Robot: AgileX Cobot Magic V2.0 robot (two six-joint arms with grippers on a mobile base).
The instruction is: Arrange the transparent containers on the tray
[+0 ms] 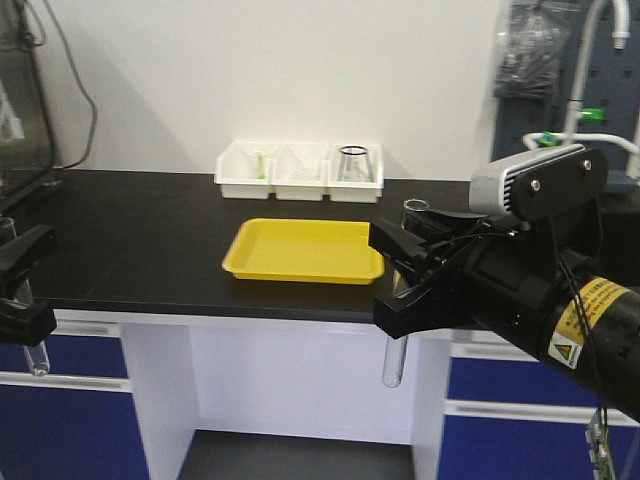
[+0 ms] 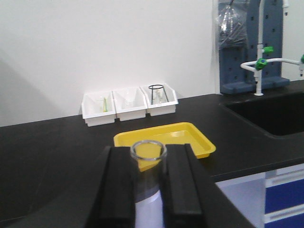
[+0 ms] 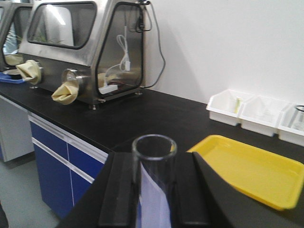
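Note:
The yellow tray [image 1: 303, 251] lies empty on the black counter, in front of the white bins; it also shows as the tray [image 2: 187, 138] and the tray [image 3: 251, 171]. My right gripper [image 1: 398, 277] is shut on an upright clear test tube [image 1: 397, 345], held off the counter's front edge, right of the tray; its open rim shows as the tube [image 3: 154, 145] between the pads. At the far left my left gripper [image 1: 22, 285] is shut on a second test tube [image 1: 36, 352], seen close as the tube [image 2: 148, 151].
Three white bins [image 1: 299, 171] stand at the back by the wall, the right one with a clear beaker [image 1: 353, 163]. A steel glove box [image 3: 80, 47] sits at the far left of the counter. A sink [image 2: 270, 111] and tap [image 2: 260, 64] lie to the right.

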